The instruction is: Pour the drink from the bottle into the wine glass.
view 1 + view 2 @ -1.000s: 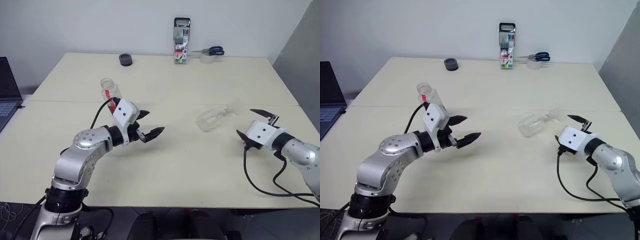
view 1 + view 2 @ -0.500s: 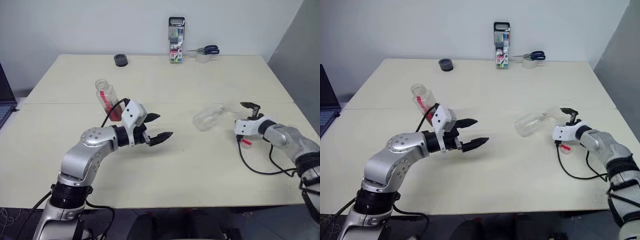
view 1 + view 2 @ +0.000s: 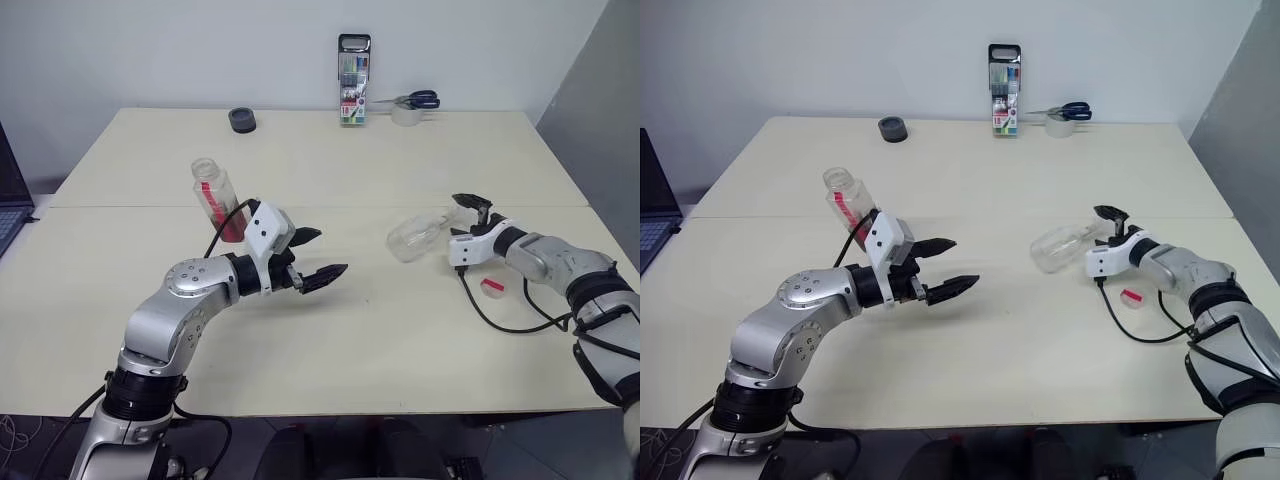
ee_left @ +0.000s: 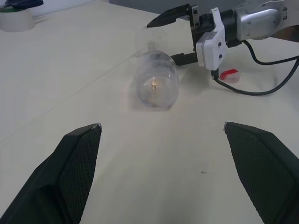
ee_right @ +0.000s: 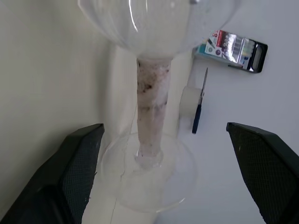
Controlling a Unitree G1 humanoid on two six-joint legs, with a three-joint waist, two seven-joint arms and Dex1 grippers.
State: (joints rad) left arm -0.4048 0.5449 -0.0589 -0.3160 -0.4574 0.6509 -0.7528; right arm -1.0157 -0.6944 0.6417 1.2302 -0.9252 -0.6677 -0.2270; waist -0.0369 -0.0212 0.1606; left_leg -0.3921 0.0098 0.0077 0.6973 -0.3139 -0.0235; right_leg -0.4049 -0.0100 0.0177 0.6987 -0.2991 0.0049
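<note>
On the bench (image 3: 420, 330), the wine glass (image 3: 418, 236) lies tipped, thin, fragile and slippery; grasp its stem (image 5: 150, 109), now between the right gripper's (image 3: 468, 222) released fingers; left gripper (image 3: 314, 256) likewise released.

Head pair high above the worktop (image 3: 400, 330), facing forward and down. Left wrist camera low, looking along the worktop at the fallen wine glass (image 4: 155, 85). Right wrist camera very near its stem. All 4 share the wine glass.
</note>
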